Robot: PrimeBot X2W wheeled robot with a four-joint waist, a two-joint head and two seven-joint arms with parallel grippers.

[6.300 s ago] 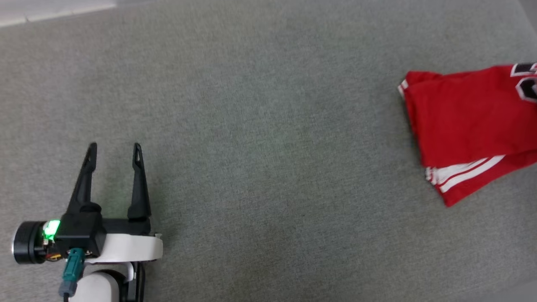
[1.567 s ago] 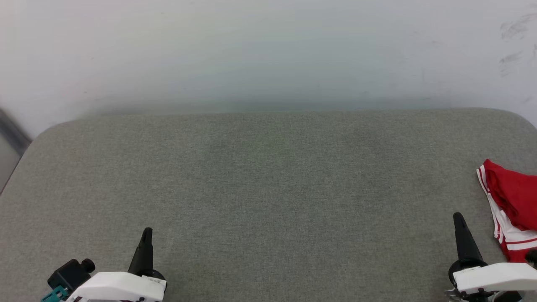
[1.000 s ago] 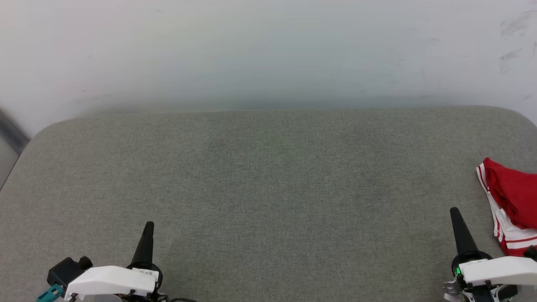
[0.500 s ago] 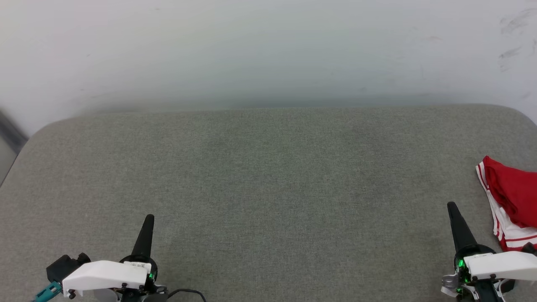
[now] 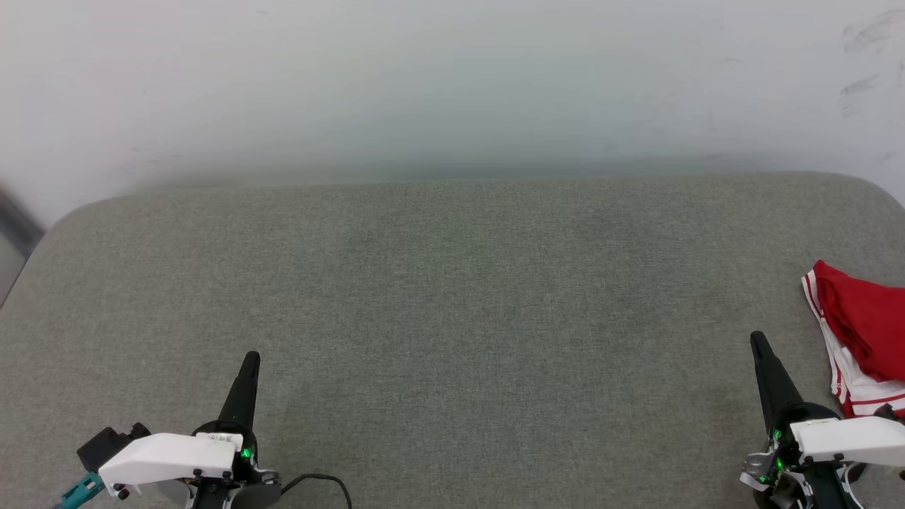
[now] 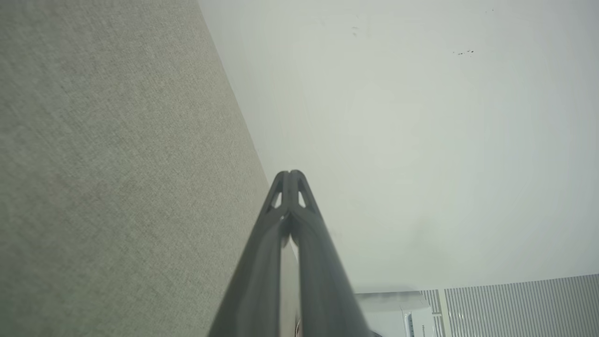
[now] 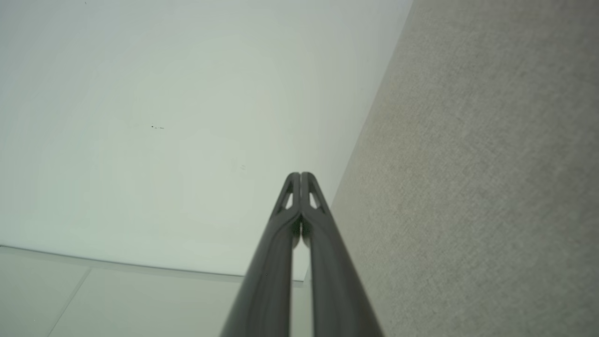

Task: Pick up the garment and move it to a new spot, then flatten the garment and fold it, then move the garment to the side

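You are facing a pale wall (image 5: 452, 85) that is running across the far side of the scene. Below it, a grey upholstered surface (image 5: 452, 297) with rounded far corners is stretching from left to right. The garment (image 5: 866, 329) is lying folded at the right end of that surface, red with white striped trim, partly cut off by the picture's edge. Your right claw (image 5: 758, 338) is hovering at the near right, just left of the garment and apart from it, its two dark fingers pressed together and gripping nothing. Your left claw (image 5: 251, 357) is hovering at the near left, well apart from the garment, its fingers likewise pressed together on nothing. Both wrist views are confirming the touching tips: left claw (image 6: 290, 174), right claw (image 7: 300, 175).
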